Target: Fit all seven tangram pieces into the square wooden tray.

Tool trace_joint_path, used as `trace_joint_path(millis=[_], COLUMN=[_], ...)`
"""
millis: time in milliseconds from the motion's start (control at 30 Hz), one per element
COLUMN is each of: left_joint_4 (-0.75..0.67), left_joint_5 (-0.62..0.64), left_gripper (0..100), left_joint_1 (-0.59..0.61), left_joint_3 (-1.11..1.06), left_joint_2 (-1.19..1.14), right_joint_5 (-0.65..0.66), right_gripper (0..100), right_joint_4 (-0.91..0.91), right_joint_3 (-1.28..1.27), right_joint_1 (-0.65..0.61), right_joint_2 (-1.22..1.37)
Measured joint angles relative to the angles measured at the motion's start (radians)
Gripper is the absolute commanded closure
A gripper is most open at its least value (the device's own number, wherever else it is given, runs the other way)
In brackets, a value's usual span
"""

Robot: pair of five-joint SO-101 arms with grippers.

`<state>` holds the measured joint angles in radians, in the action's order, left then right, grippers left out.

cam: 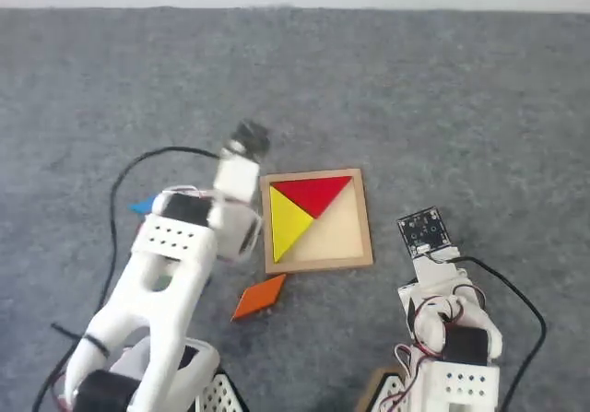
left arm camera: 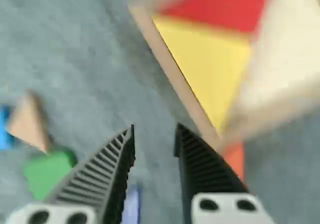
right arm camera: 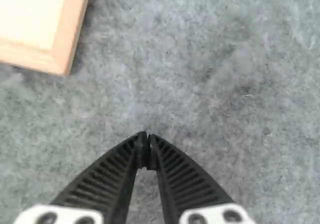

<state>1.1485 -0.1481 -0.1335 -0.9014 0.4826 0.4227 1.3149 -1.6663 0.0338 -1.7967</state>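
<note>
The square wooden tray (cam: 362,217) lies mid-table and holds a red triangle (cam: 313,194) and a yellow triangle (cam: 288,223). An orange parallelogram (cam: 260,296) lies on the carpet just below the tray, and a blue piece (cam: 141,206) peeks out left of the left arm. My left gripper (left arm camera: 154,131) is open and empty over the carpet beside the tray rim (left arm camera: 170,73). Near it lie a tan triangle (left arm camera: 27,124), a green piece (left arm camera: 45,171) and the orange parallelogram (left arm camera: 232,156). My right gripper (right arm camera: 144,136) is shut on nothing, off a tray corner (right arm camera: 67,38).
Grey carpet covers the whole table. The left arm's black cable (cam: 120,186) loops left of the tray. The right arm (cam: 447,338) stands at the lower right with open carpet around it. A pale bluish piece (left arm camera: 131,206) shows between the left fingers' bases.
</note>
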Motion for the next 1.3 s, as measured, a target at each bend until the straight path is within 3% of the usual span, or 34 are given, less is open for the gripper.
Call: trace_joint_path(millis=[100, 267, 500, 1100, 1300], left_joint_4=[0.17, 0.239, 0.209, -0.04, -0.048], left_joint_5=[-0.146, -0.405, -0.52, -0.557, -0.562], left_gripper=[83, 83, 83, 84, 93], left_joint_1=[-0.071, -0.143, -0.16, -0.163, -0.166], left_joint_3=[-0.021, -0.132, -0.189, -0.221, -0.209], left_joint_2=[0.029, 0.137, 0.16, -0.103, -0.144], right_joint_5=[0.0, 0.0, 0.0, 0.0, 0.0], right_gripper=[99.1, 99.1, 99.1, 99.1, 99.1], right_joint_4=[0.0, 0.0, 0.0, 0.0, 0.0], right_joint_3=[0.0, 0.0, 0.0, 0.0, 0.0], right_joint_1=[0.0, 0.0, 0.0, 0.0, 0.0], right_joint_2=[0.0, 0.0, 0.0, 0.0, 0.0])
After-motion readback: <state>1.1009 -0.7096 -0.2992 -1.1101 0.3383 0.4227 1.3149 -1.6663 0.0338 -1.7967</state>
